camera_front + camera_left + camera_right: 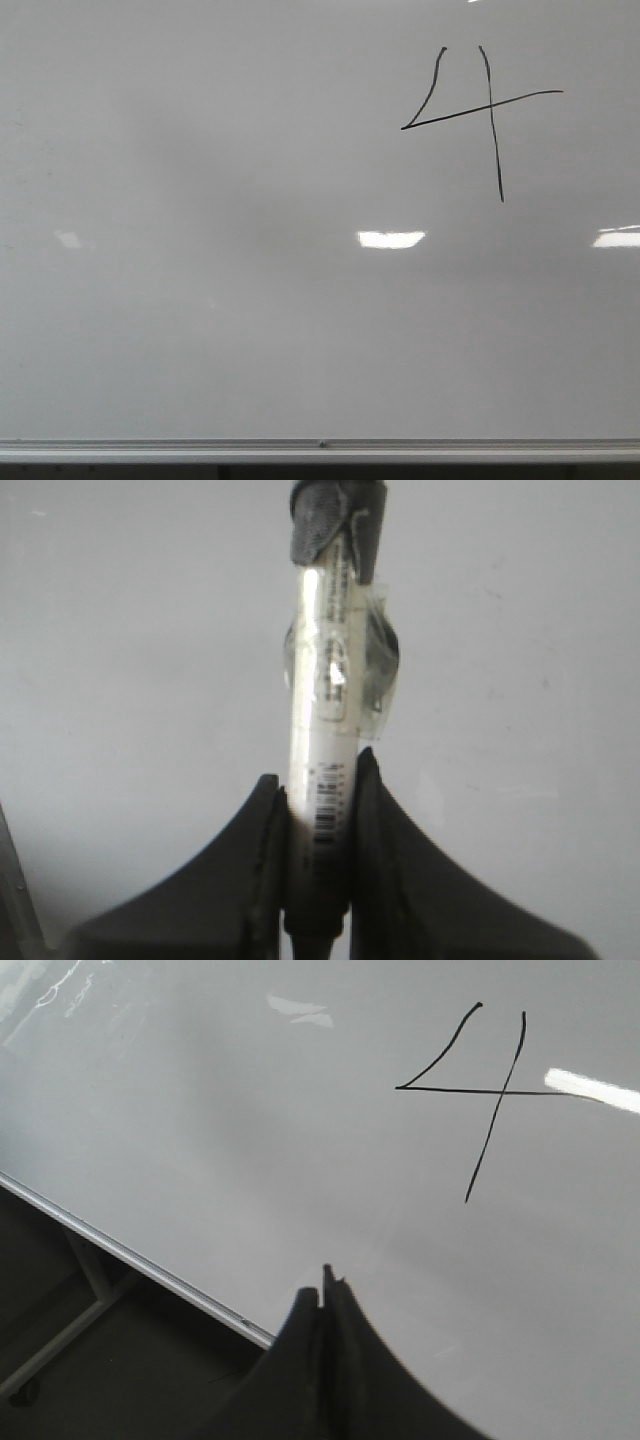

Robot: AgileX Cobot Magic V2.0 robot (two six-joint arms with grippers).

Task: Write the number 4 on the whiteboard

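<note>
The whiteboard (250,300) fills the front view, with a silver rail (320,447) along its bottom edge. A black number 4 (492,110) is drawn at its upper right; it also shows in the right wrist view (497,1090). No gripper shows in the front view. My left gripper (318,790) is shut on a white marker (325,710) with a black cap end, held in front of the board (120,660). My right gripper (325,1285) is shut and empty, near the board's lower rail (140,1260), well apart from the 4.
Bright white light reflections (391,239) lie on the board below the 4 and at the right edge (615,238). A dark floor and a metal stand frame (70,1310) show below the board in the right wrist view.
</note>
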